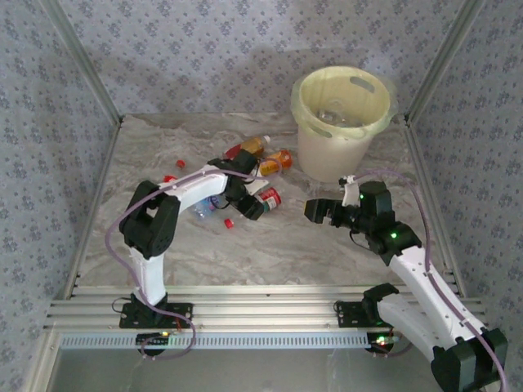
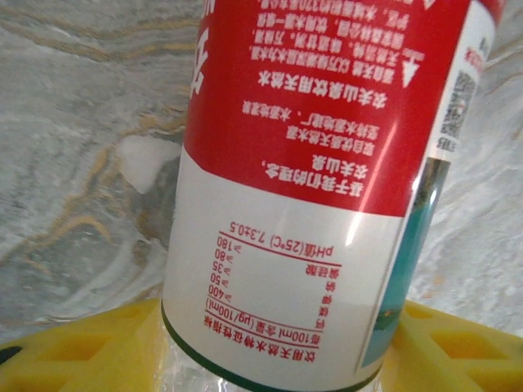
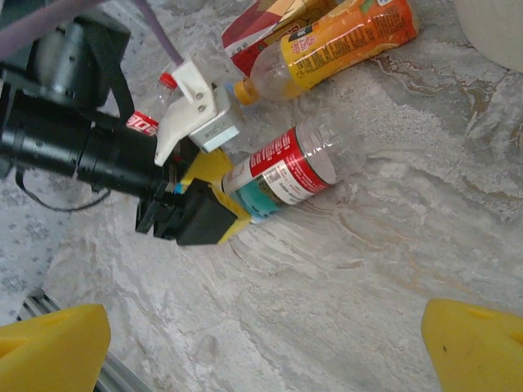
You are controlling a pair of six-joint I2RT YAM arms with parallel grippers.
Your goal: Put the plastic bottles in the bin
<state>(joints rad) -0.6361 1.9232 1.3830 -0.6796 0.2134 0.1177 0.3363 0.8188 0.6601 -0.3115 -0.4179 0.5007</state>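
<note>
A clear plastic bottle with a red and white label (image 1: 269,198) (image 2: 302,147) (image 3: 282,171) lies on the marble table. My left gripper (image 1: 255,206) (image 2: 274,347) (image 3: 221,196) is closing on its lower end, a yellow finger (image 2: 82,351) to each side. Behind it lie an orange bottle (image 1: 276,162) (image 3: 343,37) and an amber one (image 1: 255,147). The pale yellow bin (image 1: 335,151) stands at the far right, a clear bottle inside. My right gripper (image 1: 315,211) (image 3: 261,351) hovers open to the right of the red and white bottle, nothing between its fingers.
A clear bottle with a blue cap (image 1: 206,206) lies under the left arm. A bottle with a red cap lies on the table. Bare marble lies between the two grippers. Patterned walls close in the back and sides.
</note>
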